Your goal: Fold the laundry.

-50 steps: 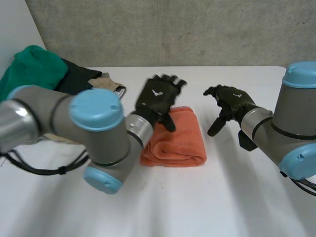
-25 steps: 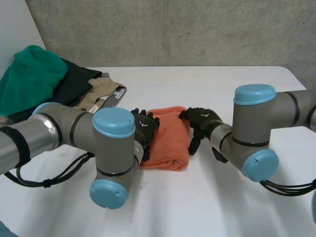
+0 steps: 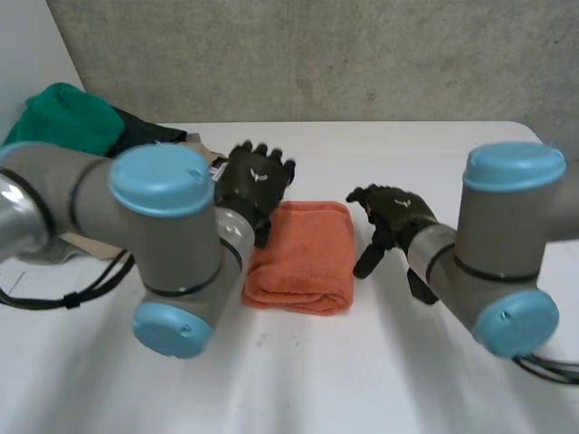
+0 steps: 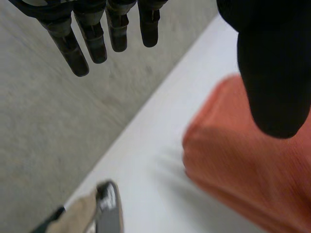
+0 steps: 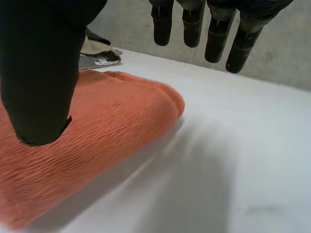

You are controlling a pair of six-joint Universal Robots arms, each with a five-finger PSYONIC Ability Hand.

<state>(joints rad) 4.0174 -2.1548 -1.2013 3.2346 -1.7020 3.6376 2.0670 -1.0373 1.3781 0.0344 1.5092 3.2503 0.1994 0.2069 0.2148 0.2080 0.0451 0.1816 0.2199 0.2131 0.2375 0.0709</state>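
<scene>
- Both hands have drawn back from the sides of the orange towel [image 3: 303, 253].
- Now the left hand [image 3: 256, 181] hovers by its far left corner, fingers [image 4: 95, 43] straight and spread, holding nothing.
- Just right of it, the right hand [image 3: 398, 208] has fingers [image 5: 216, 41] loosely open; its thumb seems clear of the cloth.
- Folded, the towel lies in the middle of the surface [image 3: 434, 154]; a clothes pile [image 3: 63, 117] sits far left.

You have bare bench [image 3: 434, 163] beyond and in front of the folded orange towel [image 3: 303, 253]; the clothes pile [image 3: 63, 127] blocks the far left, near the left hand [image 3: 258, 176].
</scene>
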